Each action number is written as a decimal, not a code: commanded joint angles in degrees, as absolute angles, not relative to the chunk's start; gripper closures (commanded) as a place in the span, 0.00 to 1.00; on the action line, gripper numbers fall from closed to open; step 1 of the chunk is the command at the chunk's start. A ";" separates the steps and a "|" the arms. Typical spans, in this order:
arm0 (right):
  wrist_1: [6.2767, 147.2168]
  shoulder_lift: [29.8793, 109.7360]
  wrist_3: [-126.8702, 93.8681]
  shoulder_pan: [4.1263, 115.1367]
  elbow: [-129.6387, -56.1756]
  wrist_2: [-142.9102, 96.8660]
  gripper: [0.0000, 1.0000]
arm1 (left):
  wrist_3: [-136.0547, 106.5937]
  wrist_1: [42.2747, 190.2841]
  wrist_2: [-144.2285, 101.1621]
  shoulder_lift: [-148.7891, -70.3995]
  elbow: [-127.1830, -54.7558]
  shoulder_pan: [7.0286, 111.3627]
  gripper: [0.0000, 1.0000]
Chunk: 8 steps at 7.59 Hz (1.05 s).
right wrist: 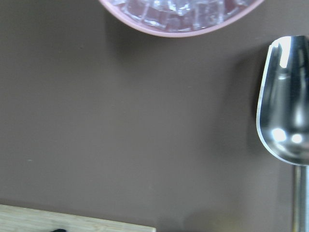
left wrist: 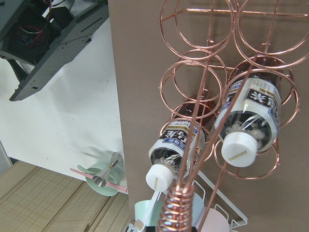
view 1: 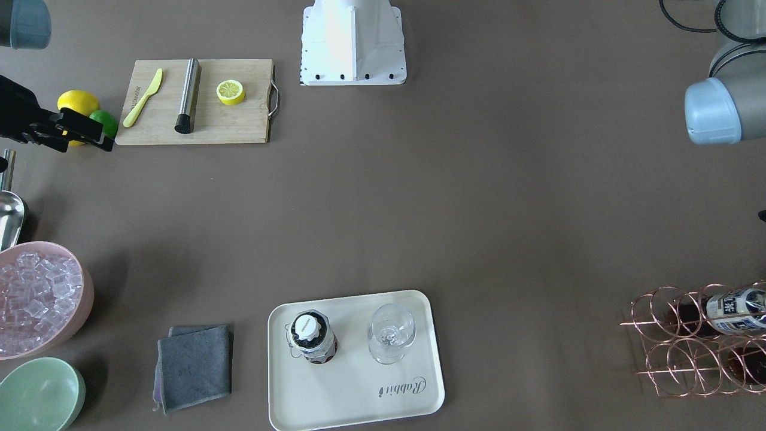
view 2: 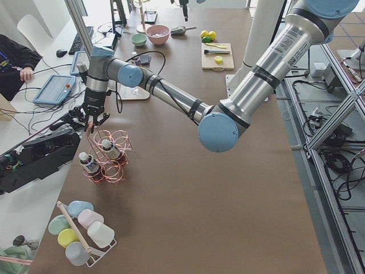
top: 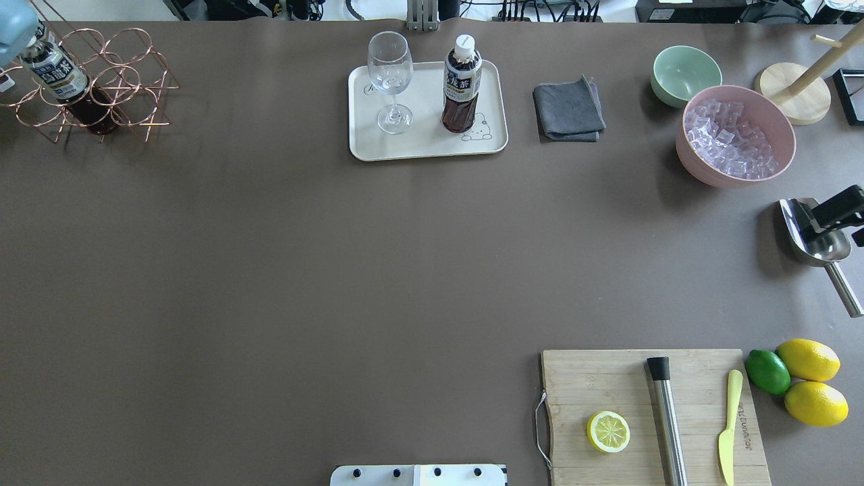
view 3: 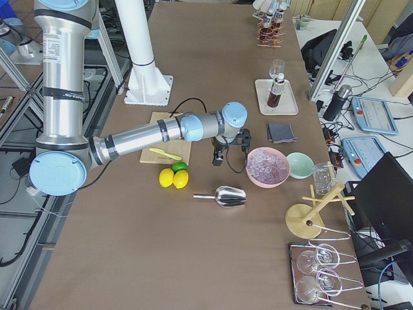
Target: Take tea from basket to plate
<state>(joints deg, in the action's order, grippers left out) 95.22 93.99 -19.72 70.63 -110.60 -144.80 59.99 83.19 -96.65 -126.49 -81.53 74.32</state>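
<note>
Jaws of the left gripper were nearly closed, holding the top of the basket's wire handle. That gripper hung just over the top of the basket, which stood at the far left corner of the table. Two spare tea bottles lay in neighbouring cells of the basket, white caps pointing out of the rings.

At the far middle lay the plate. A wine glass stood on its left half. The tea bottle stood upright on its right half, just beside the bear drawing and apart from the glass.

Right of the plate lay a grey cloth, then a green bowl and a pink bowl full of ice. Nearer, at the right edge, the right gripper hung over a metal scoop; its jaw opening was wide, and nothing showed in it.

On the near right a cutting board carried a lemon half, a steel rod and a yellow knife.
</note>
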 commanded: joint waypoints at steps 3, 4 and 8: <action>108.19 96.41 10.35 84.44 -105.65 -132.75 0.00 | 59.94 84.29 -96.59 -126.30 -80.33 73.48 1.00; 107.93 96.85 12.02 85.07 -105.30 -132.28 0.00 | 59.94 84.37 -96.59 -126.39 -80.33 73.04 1.00; 107.49 92.82 11.42 85.17 -98.70 -131.57 0.00 | 59.50 90.07 -96.77 -123.40 -80.33 73.47 0.02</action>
<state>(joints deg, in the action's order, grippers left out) 107.59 94.54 11.41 85.09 -100.15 -131.80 59.92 86.52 -96.71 -124.97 -80.28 73.18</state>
